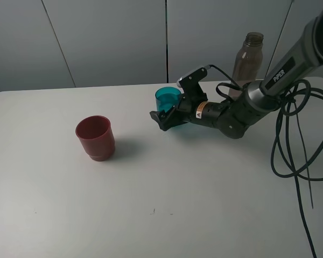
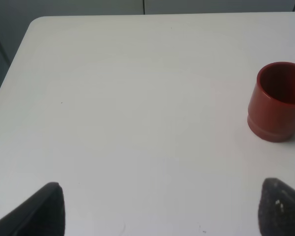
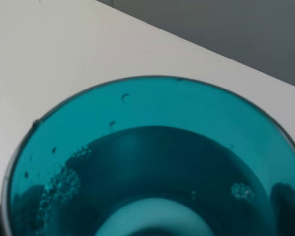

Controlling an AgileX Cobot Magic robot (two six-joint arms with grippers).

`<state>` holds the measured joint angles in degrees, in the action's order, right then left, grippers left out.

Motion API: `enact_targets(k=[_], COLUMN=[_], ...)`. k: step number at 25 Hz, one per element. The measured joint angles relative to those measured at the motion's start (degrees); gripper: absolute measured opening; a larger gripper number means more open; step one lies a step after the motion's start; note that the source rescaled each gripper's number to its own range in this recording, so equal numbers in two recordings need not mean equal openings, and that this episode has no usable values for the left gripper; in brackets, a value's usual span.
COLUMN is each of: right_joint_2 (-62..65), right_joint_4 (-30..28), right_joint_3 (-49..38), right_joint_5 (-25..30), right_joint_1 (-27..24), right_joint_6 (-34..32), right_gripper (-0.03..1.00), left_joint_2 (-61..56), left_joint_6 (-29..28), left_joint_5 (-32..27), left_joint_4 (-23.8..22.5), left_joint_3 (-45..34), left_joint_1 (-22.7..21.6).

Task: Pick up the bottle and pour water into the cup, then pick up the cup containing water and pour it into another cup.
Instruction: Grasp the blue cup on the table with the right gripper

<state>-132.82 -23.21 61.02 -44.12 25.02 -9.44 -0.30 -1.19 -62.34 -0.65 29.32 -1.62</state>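
Straddling the cup (image 1: 166, 95), right claw (image 1: 169, 110) gapes; left claw (image 2: 164, 196) spread wide; bare table (image 1: 134, 121) lies toward another cup (image 1: 95, 137).

The cup (image 3: 152, 103) is translucent teal-blue, speckled inside with small pale bubbles. Another cup (image 1: 96, 137) is plain opaque dark red. The bottle (image 1: 248, 58) is a smoky, see-through grey-brown. The worktop (image 1: 151, 215) is plain white, and the wall (image 1: 107, 37) behind it is grey. My right arm (image 1: 231, 115) is black, with a small yellow-orange label and a silver link.
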Motion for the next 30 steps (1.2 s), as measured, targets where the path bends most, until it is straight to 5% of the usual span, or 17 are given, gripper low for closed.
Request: enact_targets(k=[18, 20, 23, 30], right_joint_2=[-1.7, -1.7, -1.7, -1.7], right_joint_4=[-0.1, -0.1, 0.2, 0.3], right_joint_3=[1.3, 1.3, 1.4, 1.5], right_joint_5=[-2.1, -2.8, -3.5, -3.4], right_joint_1=[0.0, 0.0, 0.2, 0.2], right_joint_6=[-0.1, -0.1, -0.1, -1.7], right_gripper=[1.00, 0.79, 0.03, 0.05], left_joint_2=[0.0, 0.0, 0.0, 0.0], left_joint_6=[0.0, 0.0, 0.0, 0.0], left_joint_5=[0.0, 0.0, 0.0, 0.0], left_joint_4=[0.0, 0.0, 0.0, 0.0], left_joint_3=[0.0, 0.0, 0.0, 0.0], left_joint_1=[0.0, 0.0, 0.0, 0.0])
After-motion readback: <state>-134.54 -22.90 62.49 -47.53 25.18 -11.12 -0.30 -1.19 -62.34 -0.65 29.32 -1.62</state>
